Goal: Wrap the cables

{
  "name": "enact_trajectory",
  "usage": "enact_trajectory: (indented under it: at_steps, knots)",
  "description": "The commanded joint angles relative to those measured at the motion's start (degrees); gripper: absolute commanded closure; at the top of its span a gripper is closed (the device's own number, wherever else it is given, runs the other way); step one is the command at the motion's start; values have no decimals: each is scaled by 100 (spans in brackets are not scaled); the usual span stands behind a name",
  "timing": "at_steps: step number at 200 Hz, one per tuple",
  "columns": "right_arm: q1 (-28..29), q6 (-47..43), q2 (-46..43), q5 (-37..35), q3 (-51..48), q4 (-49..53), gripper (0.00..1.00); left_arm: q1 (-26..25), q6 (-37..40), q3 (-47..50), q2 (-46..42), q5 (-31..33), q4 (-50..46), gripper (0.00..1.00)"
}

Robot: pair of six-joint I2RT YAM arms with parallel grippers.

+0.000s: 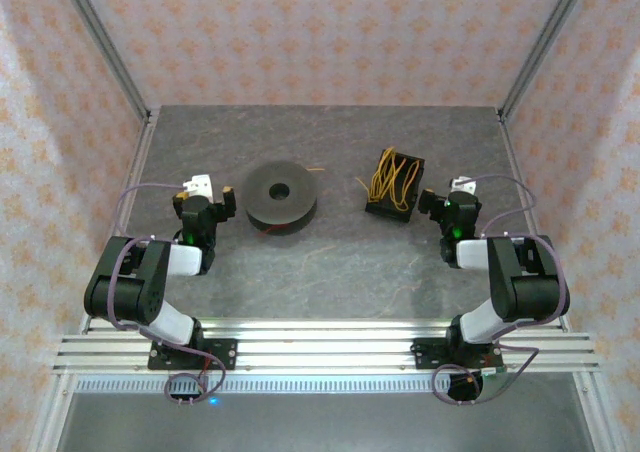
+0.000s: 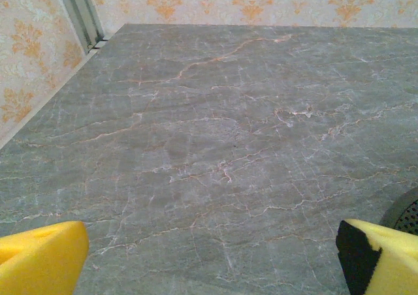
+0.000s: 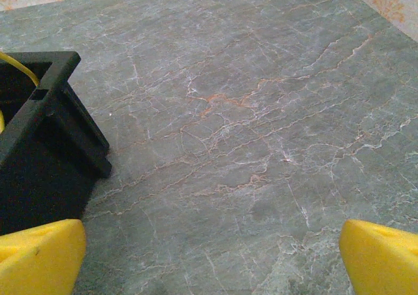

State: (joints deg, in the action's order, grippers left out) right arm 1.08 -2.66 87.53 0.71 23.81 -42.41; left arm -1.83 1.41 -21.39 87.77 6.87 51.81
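Overhead, we see one container: a black open-topped box (image 1: 394, 185) at about two o'clock from the middle of the grey marbled worktop (image 1: 330, 262). Inside it lie the cables (image 1: 392, 177), thin yellow-orange wires in loose, tangled loops, with a strand or two reaching past the rim toward nine o'clock. A black round spool (image 1: 281, 195) with a hole through its centre lies flat at about ten o'clock from the middle, well apart from the box; a thin reddish wire (image 1: 268, 230) shows at its six o'clock edge, and a short orange strand (image 1: 313, 169) lies at its two o'clock side. The left fingers (image 2: 39, 259) stand wide, nothing between their yellow pads but bare worktop, and they sit just beside the spool at its nine o'clock. From the left wrist, a dark edge of the spool peeks in at four o'clock. The right fingers (image 3: 39, 259) also stand wide and hold nothing, near the box at its three o'clock. From the right wrist, the box's corner shows at nine o'clock, a yellow cable curving over its rim.
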Motion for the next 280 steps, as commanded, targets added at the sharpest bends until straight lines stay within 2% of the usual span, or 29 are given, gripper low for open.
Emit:
enact_trajectory:
  at_steps: [1, 52, 66, 78, 90, 111, 147, 163, 179, 199, 220, 248, 264, 280]
  knots:
    - [-18, -51, -38, -14, 101, -52, 1, 26, -44, -41, 11, 162, 2, 0]
    - [-20, -51, -81, -18, 63, -130, 1, 59, -120, -31, -8, 282, 38, 1]
    - [-11, -58, -552, 12, 221, 581, 1, 6, -137, 119, -456, 495, -88, 0]
    - [5, 66, -1027, -109, 643, 1735, 1, -47, -206, 43, -1063, 750, -859, 0]
    - [21, 43, -1418, -65, 966, 2517, 1, -62, -351, -172, -1620, 748, -1699, 0]
    - [85, 392, -2195, -2, 1356, 3379, 1, -72, -653, -573, -2394, 483, -2821, 0]
    - [134, 1642, -3241, 746, 2594, 5407, 1, -72, -1953, -1783, -3600, -127, -5241, 0]
    - [141, 2124, -3458, 1111, 3307, 6649, 1, -73, -2543, -2471, -3956, -651, -6400, 0]
    - [142, 2363, -3540, 1194, 3928, 7860, 1, -62, -2645, -3101, -4124, -1104, -7461, 0]
    - [130, 2266, -3591, 1125, 4177, 8725, 1, -37, -2842, -3393, -4145, -1234, -8307, 0]
    - [72, 2340, -3672, 1323, 3898, 8836, 1, 75, -3875, -3190, -4112, -1027, -8677, 0]
    - [11, 2430, -3680, 2103, 3428, 8618, 1, 278, -4121, -2560, -3909, -1960, -7615, 0]
    - [6, 2537, -3681, 2506, 3162, 8392, 1, 368, -4166, -2685, -3417, -2272, -7631, 0]
    - [12, 2602, -3665, 2713, 3059, 8305, 1, 518, -4192, -2848, -2782, -2912, -7550, 0]
